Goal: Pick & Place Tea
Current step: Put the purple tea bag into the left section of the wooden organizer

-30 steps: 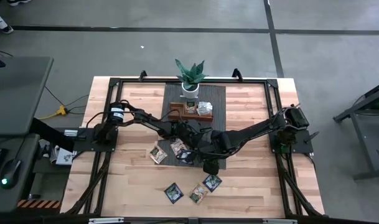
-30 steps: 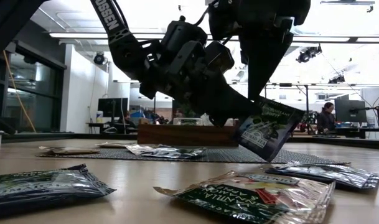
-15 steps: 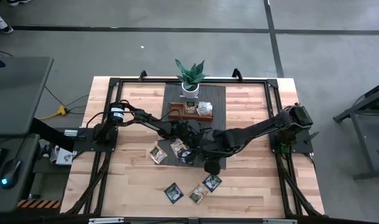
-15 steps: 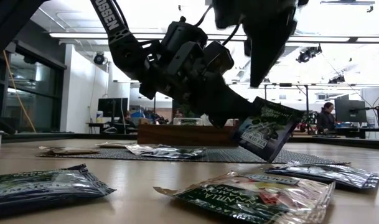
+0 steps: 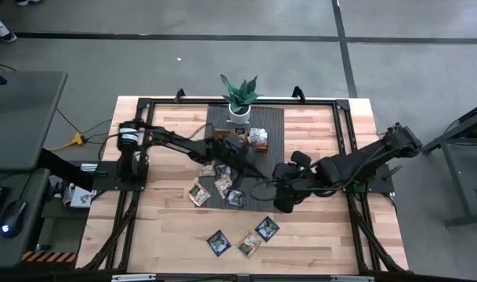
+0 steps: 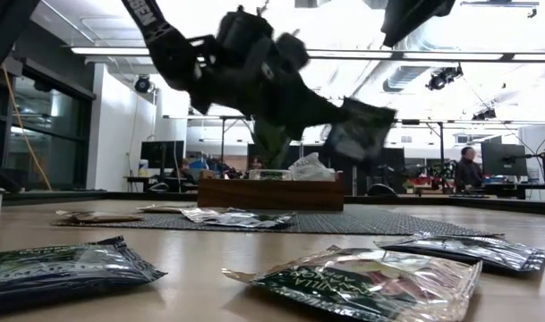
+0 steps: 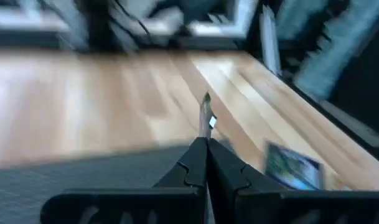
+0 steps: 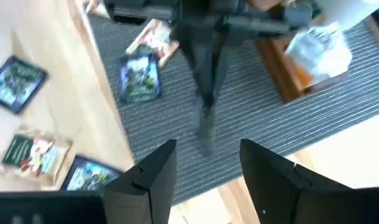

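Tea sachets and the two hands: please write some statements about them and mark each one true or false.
1. The left hand is shut on a dark tea sachet and holds it in the air. True.
2. The right hand grips a sachet. False: it is open and empty.
3. Three sachets lie on bare wood at the front of the table. True.
4. The wooden tray is empty. False: pale sachets are in one end.
5. The potted plant lies tipped over. False: it stands upright behind the tray.
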Controlling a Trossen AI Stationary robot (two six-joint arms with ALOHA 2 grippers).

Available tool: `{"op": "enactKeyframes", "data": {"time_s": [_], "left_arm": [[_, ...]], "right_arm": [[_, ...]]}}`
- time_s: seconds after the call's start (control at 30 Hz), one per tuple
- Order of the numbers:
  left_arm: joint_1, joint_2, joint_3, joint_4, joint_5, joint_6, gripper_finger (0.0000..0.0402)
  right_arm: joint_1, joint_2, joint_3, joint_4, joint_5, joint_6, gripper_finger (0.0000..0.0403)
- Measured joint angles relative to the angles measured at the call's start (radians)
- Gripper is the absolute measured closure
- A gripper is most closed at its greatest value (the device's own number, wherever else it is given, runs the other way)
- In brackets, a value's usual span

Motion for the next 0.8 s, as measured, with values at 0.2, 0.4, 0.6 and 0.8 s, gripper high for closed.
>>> {"op": "enactKeyframes", "data": {"time_s": [0.2, 0.4, 0.6, 0.8], "left_arm": [[0.096, -0.184, -0.157, -0.006, -0.062, 0.063, 0.0401], [0.211, -0.356, -0.377, 0.090, -0.101, 0.072, 0.0401], [0.315, -0.449, -0.562, 0.291, -0.119, 0.024, 0.0401], [0.380, -0.461, -0.650, 0.380, -0.150, 0.020, 0.0401]], "right_arm": [[0.038, -0.009, -0.056, 0.047, 0.079, 0.018, 0.0230], [0.036, -0.009, -0.134, 0.166, 0.080, 0.006, 0.0239], [0.036, -0.009, -0.165, 0.208, 0.081, 0.000, 0.0241], [0.035, -0.009, -0.166, 0.234, 0.098, 0.007, 0.0238]]}}
